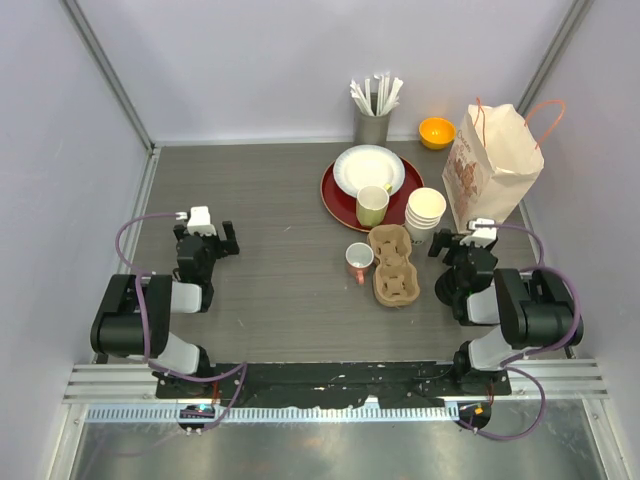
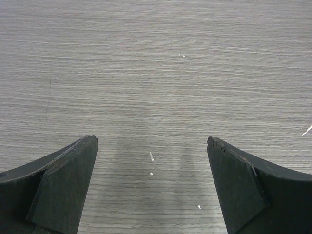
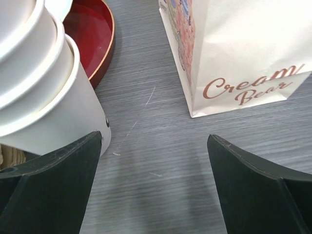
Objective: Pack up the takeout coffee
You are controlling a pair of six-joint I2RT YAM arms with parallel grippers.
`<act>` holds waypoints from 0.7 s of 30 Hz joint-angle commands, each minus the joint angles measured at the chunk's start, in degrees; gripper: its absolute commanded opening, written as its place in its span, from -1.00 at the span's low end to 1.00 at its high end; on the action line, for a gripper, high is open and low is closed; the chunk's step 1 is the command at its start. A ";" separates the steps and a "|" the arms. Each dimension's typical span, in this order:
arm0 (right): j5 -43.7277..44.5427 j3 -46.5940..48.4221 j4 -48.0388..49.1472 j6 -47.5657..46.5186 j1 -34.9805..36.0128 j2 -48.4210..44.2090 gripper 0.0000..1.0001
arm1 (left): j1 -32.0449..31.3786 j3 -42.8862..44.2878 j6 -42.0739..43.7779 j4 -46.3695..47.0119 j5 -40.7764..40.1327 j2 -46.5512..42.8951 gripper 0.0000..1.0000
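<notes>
Left gripper (image 2: 152, 145) hangs over bare table (image 1: 270, 200) with its jaws spread wide and nothing between them, well apart from everything else. From where I stand, the packing has not started: nothing sits where it would need to go.

Moving right, a white mug with a pink handle (image 1: 359, 261) stands just beside a cardboard cup carrier (image 1: 394, 266), and none of the carrier's wells holds a cup. Behind them a red tray (image 1: 327, 190) carries a white plate (image 1: 368, 166) and a pale green mug (image 1: 372, 205); I cannot tell what, if anything, is in either mug. Further back a grey holder (image 1: 371, 126) is stuffed with white straws or wrapped sticks.

The paper cups (image 1: 426, 209) are nested in one stack at the tray's right edge, just behind the carrier. No lids show on them, but a stack of black lids stands by the right gripper, partly hidden by it. An orange bowl (image 1: 437, 132) sits at the back, looking empty. The paper bag (image 1: 495, 165) stands upright with its handles up, but its inside is hidden from me.

Last, the right gripper (image 3: 155, 142) is released too, holding nothing, and faces the gap between the cup stack and the bag. What is left, I judge, is everything: getting cups apart, into the carrier or bag, lids included.
</notes>
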 commanded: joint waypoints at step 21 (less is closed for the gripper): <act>1.95 1.08 -39.96 14.89 0.13 -61.42 0.78 | 0.13 36.19 3.31 -59.47 23.97 -11.26 0.98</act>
